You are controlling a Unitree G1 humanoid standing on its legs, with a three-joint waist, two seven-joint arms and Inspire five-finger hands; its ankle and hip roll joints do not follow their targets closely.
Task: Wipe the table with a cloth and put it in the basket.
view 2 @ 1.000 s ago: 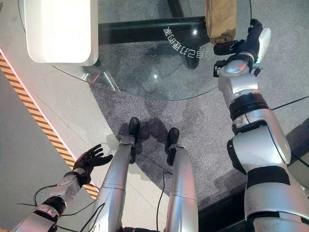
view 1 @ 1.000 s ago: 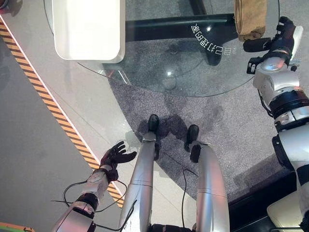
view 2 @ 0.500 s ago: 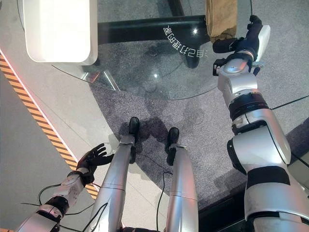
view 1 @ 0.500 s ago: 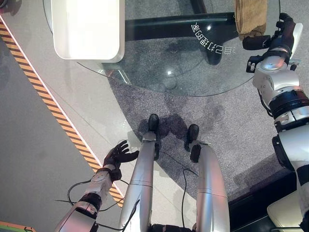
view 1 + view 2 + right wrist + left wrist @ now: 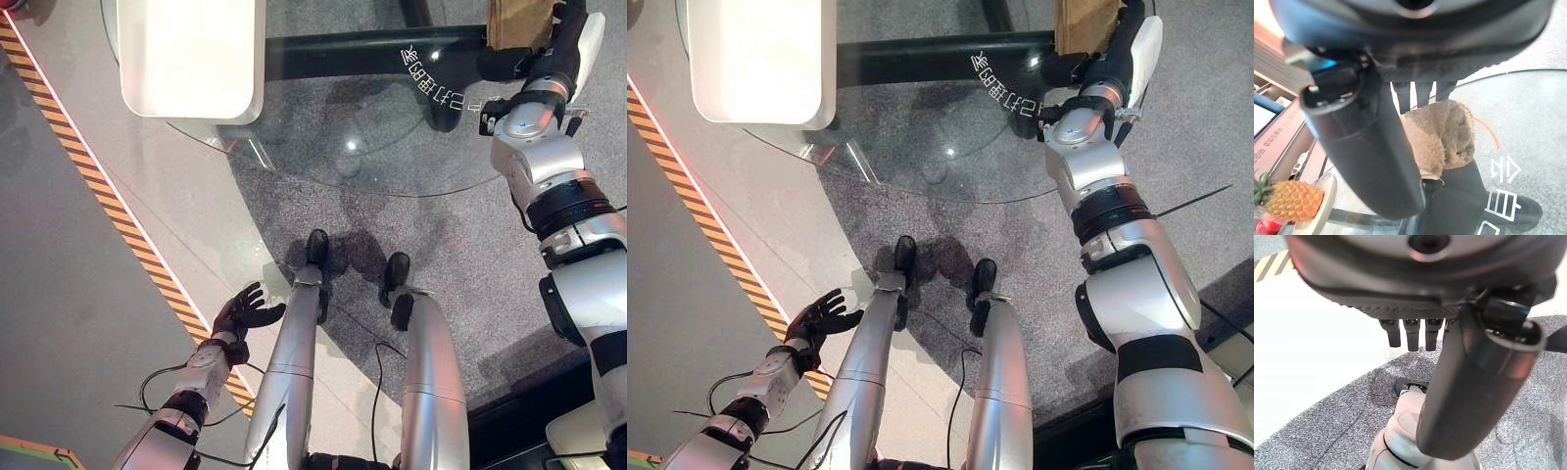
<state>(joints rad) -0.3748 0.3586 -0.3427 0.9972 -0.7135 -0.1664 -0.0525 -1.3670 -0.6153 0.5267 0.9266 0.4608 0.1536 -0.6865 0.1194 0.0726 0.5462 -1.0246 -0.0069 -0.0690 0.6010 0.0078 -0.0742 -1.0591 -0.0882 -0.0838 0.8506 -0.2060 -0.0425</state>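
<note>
Your right hand (image 5: 549,61) sits at the upper right of the left eye view, over the far right part of the round glass table (image 5: 323,147). The tan cloth (image 5: 519,20) lies on the glass at the top right edge of that view, just beside and touching the hand. In the right wrist view the cloth (image 5: 1442,134) is bunched just past the dark fingers (image 5: 1422,93), with the thumb (image 5: 1361,147) standing across the front; you cannot tell from these pictures whether the fingers are clamped on the cloth or only resting against it.

Your left hand (image 5: 245,311) hangs at the lower left, over the pale floor near the striped floor tape (image 5: 108,206), fingers spread and relaxed, holding nothing.

A white rectangular basket (image 5: 191,54) stands on the glass at the upper left, well apart from the cloth. A pineapple (image 5: 1290,200) on a plate shows in the right wrist view's lower left.
</note>
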